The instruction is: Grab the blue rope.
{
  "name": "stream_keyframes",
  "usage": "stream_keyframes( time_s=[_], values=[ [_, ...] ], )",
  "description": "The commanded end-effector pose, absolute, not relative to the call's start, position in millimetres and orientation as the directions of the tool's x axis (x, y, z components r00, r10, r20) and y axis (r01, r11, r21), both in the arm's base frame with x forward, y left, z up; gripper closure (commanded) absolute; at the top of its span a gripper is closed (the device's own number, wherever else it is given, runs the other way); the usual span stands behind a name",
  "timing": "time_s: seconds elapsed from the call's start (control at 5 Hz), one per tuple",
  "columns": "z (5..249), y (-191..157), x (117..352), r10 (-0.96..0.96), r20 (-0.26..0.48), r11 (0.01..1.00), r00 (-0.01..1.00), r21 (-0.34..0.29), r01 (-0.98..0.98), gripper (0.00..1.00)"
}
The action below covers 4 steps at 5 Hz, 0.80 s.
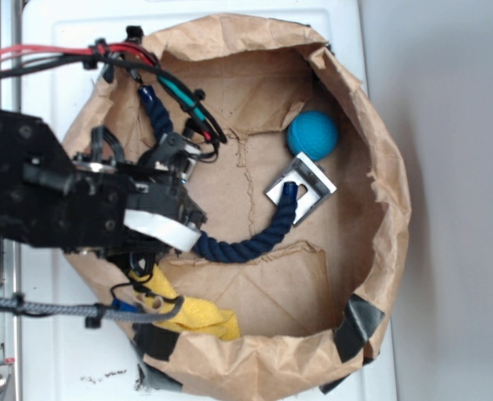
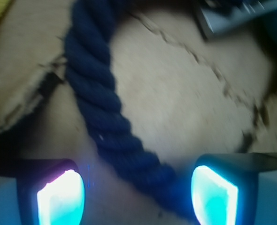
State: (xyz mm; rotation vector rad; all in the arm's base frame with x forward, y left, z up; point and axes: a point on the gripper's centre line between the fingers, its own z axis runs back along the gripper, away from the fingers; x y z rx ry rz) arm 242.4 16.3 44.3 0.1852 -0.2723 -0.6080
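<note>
The blue rope [image 1: 255,246] is a thick navy twisted cord lying curved on the floor of a brown paper bag [image 1: 388,192]. One end rests on a silver metal bracket [image 1: 313,188]; the other runs up the left side under the arm. My gripper [image 1: 188,227] hangs over the rope's left bend. In the wrist view the rope [image 2: 94,89] runs down from the top left and passes between my open fingers, closer to the right finger [image 2: 213,194]. The gripper [image 2: 138,192] holds nothing. The bracket [image 2: 232,16] shows at the top right.
A teal-blue ball [image 1: 312,134] sits beside the bracket at the bag's back right. A yellow cloth [image 1: 192,313] lies at the front left. The bag's crumpled walls ring the work area. A grey braided cable [image 1: 38,307] and red and black wires [image 1: 104,54] run by the arm.
</note>
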Motion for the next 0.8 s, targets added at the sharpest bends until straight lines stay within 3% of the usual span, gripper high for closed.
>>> stream_keyframes(
  time_s=[0.0,0.4,0.6],
  values=[
    [53.4,24.7,259.5,-0.645,0.213,0.764,0.734,0.195,0.615,0.00],
    [70.1,35.9,267.7,-0.654,0.172,0.753,0.736,0.066,0.654,0.00],
    [68.4,39.9,267.5,-0.660,0.175,0.748,0.731,0.066,0.660,0.00]
  ],
)
